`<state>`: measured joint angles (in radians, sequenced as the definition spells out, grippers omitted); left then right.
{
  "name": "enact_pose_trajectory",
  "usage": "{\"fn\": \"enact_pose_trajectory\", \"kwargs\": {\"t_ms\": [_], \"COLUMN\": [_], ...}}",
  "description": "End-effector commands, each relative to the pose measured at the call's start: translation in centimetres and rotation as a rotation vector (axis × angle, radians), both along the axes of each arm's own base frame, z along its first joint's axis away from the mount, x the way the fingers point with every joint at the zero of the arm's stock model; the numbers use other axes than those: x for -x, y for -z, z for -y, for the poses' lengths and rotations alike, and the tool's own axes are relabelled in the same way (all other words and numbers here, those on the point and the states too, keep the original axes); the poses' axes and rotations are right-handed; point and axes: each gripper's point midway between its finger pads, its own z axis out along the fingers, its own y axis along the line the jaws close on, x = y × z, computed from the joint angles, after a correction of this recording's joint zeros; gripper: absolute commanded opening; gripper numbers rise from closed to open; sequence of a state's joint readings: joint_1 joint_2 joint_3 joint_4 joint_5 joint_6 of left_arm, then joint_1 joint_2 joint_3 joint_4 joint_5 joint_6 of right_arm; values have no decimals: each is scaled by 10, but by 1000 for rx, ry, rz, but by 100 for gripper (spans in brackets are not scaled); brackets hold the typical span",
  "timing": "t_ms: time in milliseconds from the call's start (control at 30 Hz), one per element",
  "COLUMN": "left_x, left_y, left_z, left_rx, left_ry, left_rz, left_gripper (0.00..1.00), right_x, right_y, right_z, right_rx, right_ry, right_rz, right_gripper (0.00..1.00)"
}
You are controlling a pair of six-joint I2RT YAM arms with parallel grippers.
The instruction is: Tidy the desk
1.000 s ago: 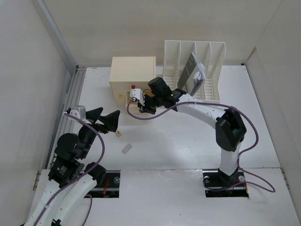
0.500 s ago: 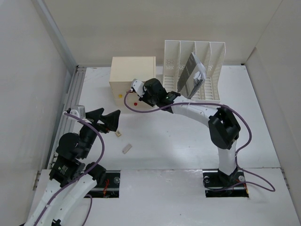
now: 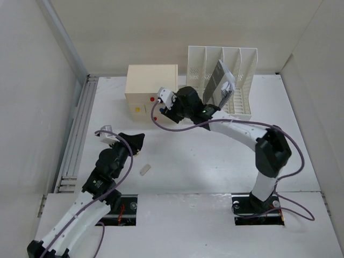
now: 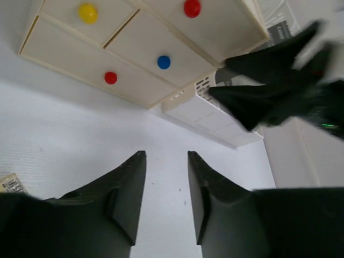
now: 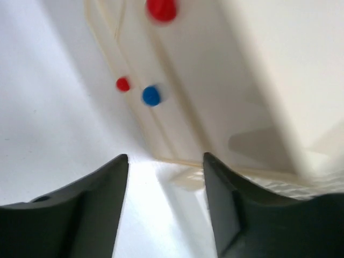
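The desk [image 3: 204, 156] is a wide white tabletop. A cream drawer box [image 3: 152, 86] stands at its back, with yellow [image 4: 87, 12], red [image 4: 110, 78] and blue [image 4: 164, 62] knobs on its front. My right gripper [image 3: 161, 109] hovers at the box's front right corner, open and empty [image 5: 165, 157], with the blue knob [image 5: 151, 95] just ahead of it. My left gripper [image 3: 138, 141] is over the desk in front of the box. Its fingers stand a narrow gap apart with nothing between them [image 4: 166, 155].
A white slotted file rack [image 3: 236, 64] stands right of the box and holds a grey booklet [image 3: 221, 83]. A small white piece [image 3: 144, 169] lies on the desk near my left arm, and a small labelled tag [image 4: 11, 183] lies beside my left gripper. A grey rail [image 3: 75, 134] runs along the left edge.
My right gripper has opened and shifted right along the box front. My left arm has swung toward the middle, and its fingers have come closer together.
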<state>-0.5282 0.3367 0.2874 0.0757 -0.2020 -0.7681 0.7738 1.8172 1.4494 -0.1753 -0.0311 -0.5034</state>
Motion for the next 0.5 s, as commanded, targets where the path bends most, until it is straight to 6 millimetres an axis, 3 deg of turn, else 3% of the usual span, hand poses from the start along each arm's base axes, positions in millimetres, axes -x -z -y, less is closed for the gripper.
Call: {"fn": "enact_pose_trajectory", "kwargs": {"t_ms": [0, 33, 67, 100, 133, 167, 233, 300, 367, 400, 467], "left_x": [-19, -24, -34, -37, -43, -52, -64, -78, -91, -96, -107], "left_y": [-20, -22, -8, 2, -4, 22, 34, 52, 49, 68, 73], "left_z": [9, 14, 18, 23, 28, 34, 34, 38, 40, 44, 43], "left_rx": [145, 160, 139, 140, 156, 125, 142, 158, 181, 165, 164], "left_ry": [-26, -5, -2, 14, 37, 46, 48, 69, 78, 85, 78], "left_rz": [66, 89, 50, 27, 53, -17, -47, -86, -63, -118, -129], "left_gripper": [32, 28, 24, 24, 24, 26, 31, 31, 33, 33, 34], "right_x": [13, 14, 11, 14, 20, 21, 27, 28, 30, 31, 35], "right_y": [-119, -126, -137, -141, -154, -162, -174, -181, -187, -182, -181], "right_z": [10, 17, 28, 33, 41, 47, 56, 65, 71, 73, 76], "right_rx": [-207, -223, -250, -282, -317, -351, -401, -433, -453, -456, -466], "right_ry": [-68, -53, -42, -43, -51, -68, -91, -115, -139, -162, -179], "right_rz": [176, 180, 184, 166, 168, 156, 138, 122, 115, 97, 82], "right_gripper": [66, 66, 66, 66, 63, 62, 59, 56, 55, 55, 55]}}
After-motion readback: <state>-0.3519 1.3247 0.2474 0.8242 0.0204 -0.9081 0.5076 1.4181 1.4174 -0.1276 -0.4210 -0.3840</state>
